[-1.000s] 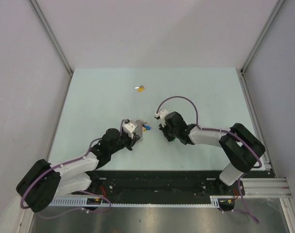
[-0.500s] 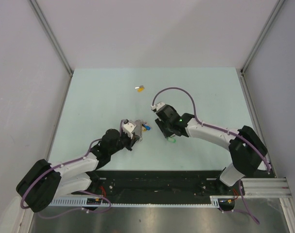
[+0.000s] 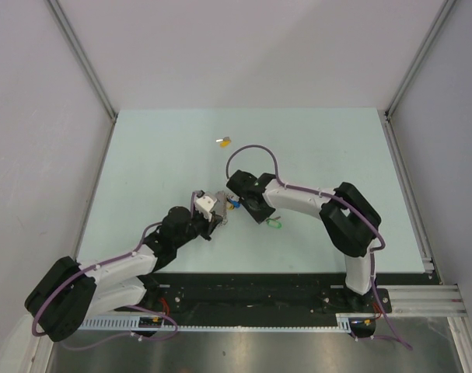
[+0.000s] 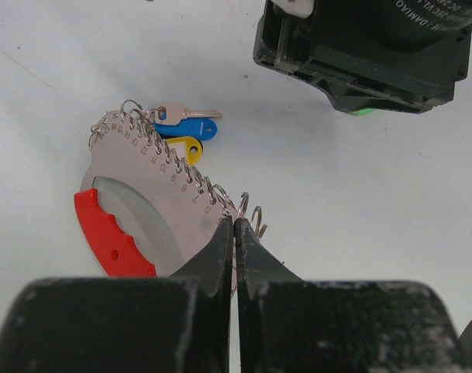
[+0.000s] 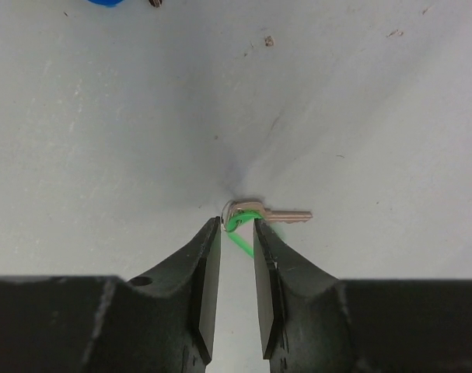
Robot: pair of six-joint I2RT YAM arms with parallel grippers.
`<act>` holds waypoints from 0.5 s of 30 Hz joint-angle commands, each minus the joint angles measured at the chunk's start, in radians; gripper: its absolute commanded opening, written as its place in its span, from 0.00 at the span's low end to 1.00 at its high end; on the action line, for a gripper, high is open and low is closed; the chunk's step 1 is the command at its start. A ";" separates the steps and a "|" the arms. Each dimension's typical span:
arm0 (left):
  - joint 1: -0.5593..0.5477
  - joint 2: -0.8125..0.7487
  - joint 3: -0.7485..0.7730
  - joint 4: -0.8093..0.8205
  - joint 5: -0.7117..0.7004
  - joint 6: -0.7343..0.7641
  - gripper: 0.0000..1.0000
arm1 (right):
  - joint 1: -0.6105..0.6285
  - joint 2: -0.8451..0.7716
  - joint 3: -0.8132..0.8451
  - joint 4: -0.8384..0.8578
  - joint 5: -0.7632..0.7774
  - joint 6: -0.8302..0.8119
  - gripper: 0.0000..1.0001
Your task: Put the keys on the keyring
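Left tool (image 4: pixel 234 227) is pressed together, pinching the edge of the keyring (image 4: pixel 146 183) plate at its 5 o'clock side. The keyring is held up off the counter (image 3: pixel 158 155), red grip (image 4: pixel 111 237) at 8 o'clock. Only the blue-headed key (image 4: pixel 190 129) and yellow-headed key (image 4: pixel 186 148) hang off it.

Orange-headed key (image 3: pixel 224 141) lies loose at 12 o'clock from the keyring, well apart, untouched.

Right tool (image 5: pixel 234 231) is low over the counter, jaws a little spread. They straddle the head of the green-headed key (image 5: pixel 255 212), which lies flat at 4 o'clock from the keyring, near it. No clamp visible, shaft pointing to 3 o'clock.

Status: neither key threaded. Done: ring held. Left: grab green, thread it, then the same for orange.
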 commanded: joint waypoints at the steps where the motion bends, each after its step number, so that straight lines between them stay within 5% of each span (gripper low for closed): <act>1: 0.007 -0.012 -0.003 0.047 -0.009 -0.020 0.01 | 0.018 0.034 0.071 -0.074 0.060 -0.008 0.27; 15: 0.007 -0.019 -0.003 0.040 -0.009 -0.017 0.00 | 0.038 0.066 0.071 -0.080 0.058 -0.022 0.25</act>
